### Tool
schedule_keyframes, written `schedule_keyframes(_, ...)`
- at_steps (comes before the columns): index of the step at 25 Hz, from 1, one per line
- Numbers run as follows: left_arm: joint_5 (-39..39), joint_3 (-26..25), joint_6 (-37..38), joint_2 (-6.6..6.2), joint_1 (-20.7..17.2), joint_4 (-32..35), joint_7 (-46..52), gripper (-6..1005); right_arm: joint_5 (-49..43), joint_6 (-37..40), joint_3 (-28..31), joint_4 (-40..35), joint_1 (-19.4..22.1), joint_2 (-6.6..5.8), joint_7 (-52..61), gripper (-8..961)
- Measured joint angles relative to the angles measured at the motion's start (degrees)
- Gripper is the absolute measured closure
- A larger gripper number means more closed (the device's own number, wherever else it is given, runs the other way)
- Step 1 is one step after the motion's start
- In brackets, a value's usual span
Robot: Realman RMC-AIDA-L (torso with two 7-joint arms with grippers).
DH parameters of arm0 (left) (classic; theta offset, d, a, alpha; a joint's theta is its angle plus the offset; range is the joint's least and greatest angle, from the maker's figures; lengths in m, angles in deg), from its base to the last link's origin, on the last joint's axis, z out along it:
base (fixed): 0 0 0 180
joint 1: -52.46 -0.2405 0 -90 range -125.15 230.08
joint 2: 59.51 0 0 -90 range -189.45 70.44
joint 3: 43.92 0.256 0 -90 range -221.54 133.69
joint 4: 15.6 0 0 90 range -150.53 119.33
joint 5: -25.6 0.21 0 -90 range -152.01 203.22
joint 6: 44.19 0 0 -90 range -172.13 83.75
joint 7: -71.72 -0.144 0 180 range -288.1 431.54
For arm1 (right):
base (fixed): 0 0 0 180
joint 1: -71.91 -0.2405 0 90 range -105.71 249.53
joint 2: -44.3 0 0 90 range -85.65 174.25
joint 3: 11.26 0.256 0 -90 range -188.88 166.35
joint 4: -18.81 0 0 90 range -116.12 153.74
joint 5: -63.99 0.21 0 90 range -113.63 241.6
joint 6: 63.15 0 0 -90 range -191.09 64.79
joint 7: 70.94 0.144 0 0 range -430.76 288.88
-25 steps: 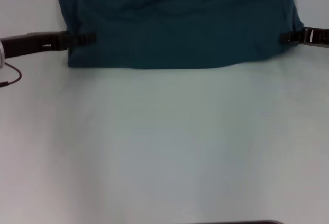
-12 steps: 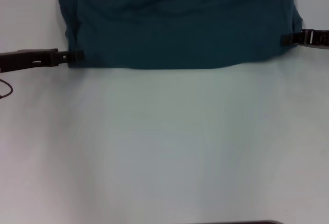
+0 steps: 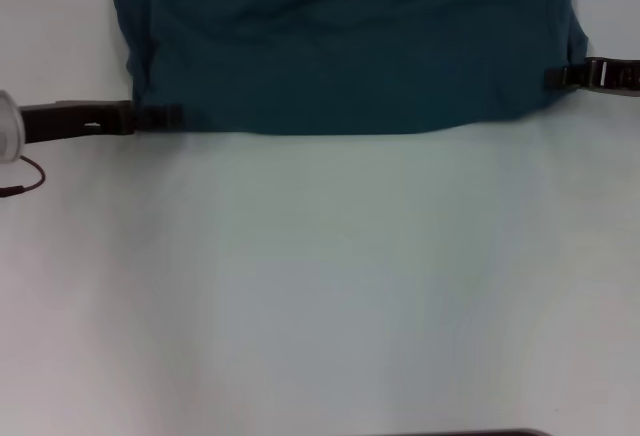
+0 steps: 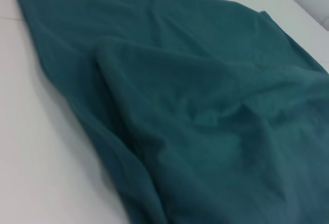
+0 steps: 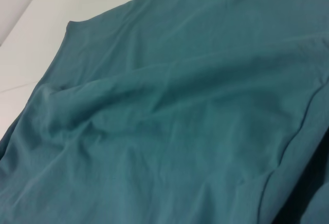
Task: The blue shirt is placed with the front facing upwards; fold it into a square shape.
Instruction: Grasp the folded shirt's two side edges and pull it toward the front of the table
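The blue shirt [image 3: 350, 46] lies folded as a wide dark teal band across the far part of the white table [image 3: 330, 286], with plain fabric up and no lettering showing. My left gripper [image 3: 165, 116] lies low at the shirt's near-left corner, its tip over the edge of the cloth. At the shirt's right edge sits my right gripper [image 3: 558, 76], touching the fabric. The left wrist view is filled with the creased blue shirt [image 4: 205, 121] beside a strip of table. In the right wrist view the blue shirt [image 5: 180, 116] covers nearly everything.
A thin cable [image 3: 22, 178] loops beside the left arm [image 3: 70, 121] at the table's left side. A dark strip [image 3: 460, 433] shows at the very near edge. The shirt runs out of view at the far side.
My left gripper has gone from the shirt's left edge toward its near-left corner, drawing back off the cloth and then reaching in again. The right gripper has hardly moved.
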Motion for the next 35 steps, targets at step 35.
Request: schedule_keyframes(35,2.09,2.75,1.11,0.29,1.07,-1.91,0.82,286,0.04,0.17,0.08,-0.16,0.06,0.04,0.00,904)
